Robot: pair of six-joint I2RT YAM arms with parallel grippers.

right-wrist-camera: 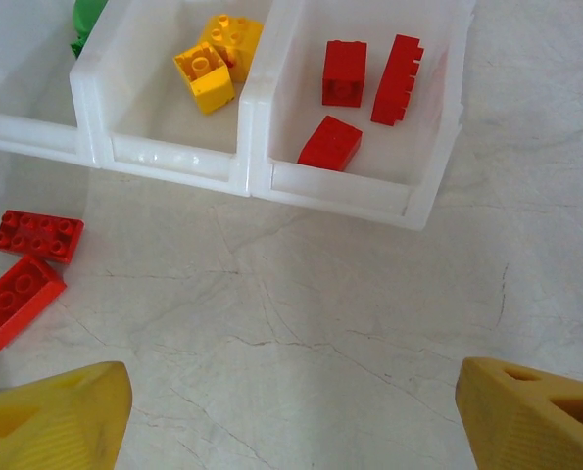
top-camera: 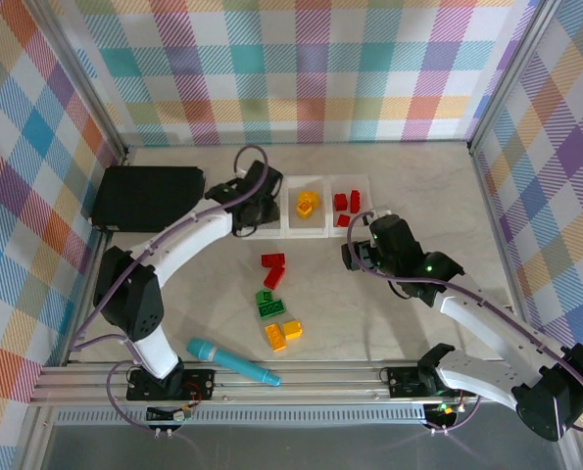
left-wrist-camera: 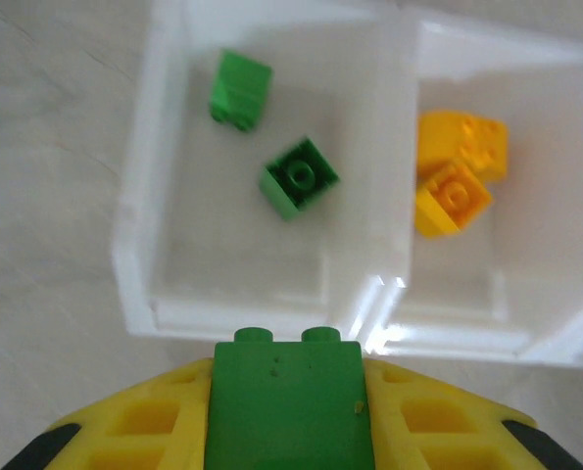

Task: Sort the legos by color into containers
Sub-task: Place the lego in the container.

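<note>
While the left gripper [left-wrist-camera: 289, 426] clamped a green brick [left-wrist-camera: 289, 387] just before the left tray [left-wrist-camera: 139, 245], two green bricks [left-wrist-camera: 299, 178] lay inside, yellow ones [right-wrist-camera: 213, 64] in the middle tray [right-wrist-camera: 164, 157], red ones [right-wrist-camera: 345, 73] in the right tray [right-wrist-camera: 340, 186], right gripper [right-wrist-camera: 291, 411] jaws apart above the table [right-wrist-camera: 369, 313], loose bricks [top-camera: 272, 272] nearby.

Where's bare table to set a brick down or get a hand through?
Free: table right of the red tray, up to the wall; also the patch between the loose bricks and right arm. Crowded: around those bricks, the teal marker, and the left end effector at the green tray, holding a green brick.
</note>
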